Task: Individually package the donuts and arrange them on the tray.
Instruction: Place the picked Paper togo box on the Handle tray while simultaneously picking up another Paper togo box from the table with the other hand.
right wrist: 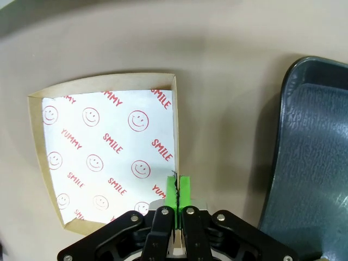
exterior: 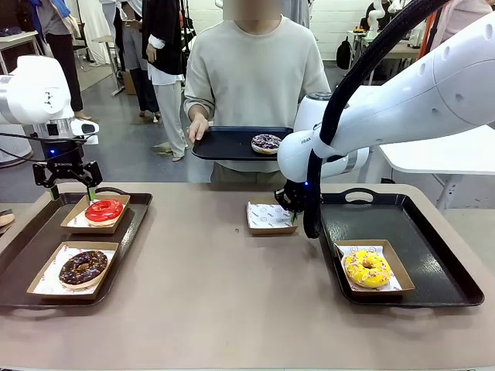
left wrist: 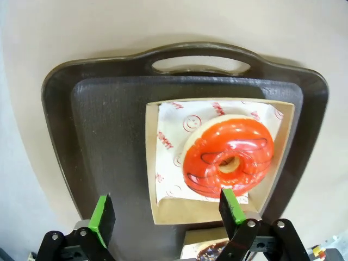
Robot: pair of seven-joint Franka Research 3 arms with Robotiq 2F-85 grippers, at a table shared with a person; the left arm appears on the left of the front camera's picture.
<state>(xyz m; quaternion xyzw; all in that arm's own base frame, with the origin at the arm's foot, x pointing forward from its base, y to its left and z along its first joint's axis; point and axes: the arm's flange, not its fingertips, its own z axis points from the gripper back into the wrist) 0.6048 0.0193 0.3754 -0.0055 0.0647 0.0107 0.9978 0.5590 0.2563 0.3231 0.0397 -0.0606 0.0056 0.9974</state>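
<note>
Fingers [right wrist: 185, 190] of the right gripper [right wrist: 177, 197] were pinched together on the right edge of an empty cardboard box [right wrist: 109, 152], which lay flat on the desk [right wrist: 228, 81] just beside the right tray [right wrist: 315, 163]. Its white liner was printed over in red with "SMILE" and "YUMMY" between smiley faces. In the front view that box [exterior: 270, 216] sat near the middle of the desk [exterior: 224, 294], the right gripper [exterior: 292, 205] at its right rim.

The left gripper [left wrist: 168, 215] hung with its green fingers [left wrist: 102, 217] spread wide and holding nothing, above the left tray [left wrist: 98, 141]. Between and beyond them lay the red donut [left wrist: 228, 155], flat with its hole facing up, in a cardboard box [left wrist: 157, 212] lined with the same smiley paper. In the front view the left gripper [exterior: 68, 184] stood just above the red donut [exterior: 104, 209], at the far end of the left tray [exterior: 23, 255].

Nearer on that tray the chocolate donut [exterior: 83, 267], sprinkled, lay flat in its own box [exterior: 73, 270]. The yellow donut [exterior: 367, 268] lay boxed on the right tray [exterior: 433, 263]. Across the desk a person's hand [exterior: 198, 127] held a third black tray [exterior: 228, 144] level, with the purple donut [exterior: 266, 143] lying unboxed on it.
</note>
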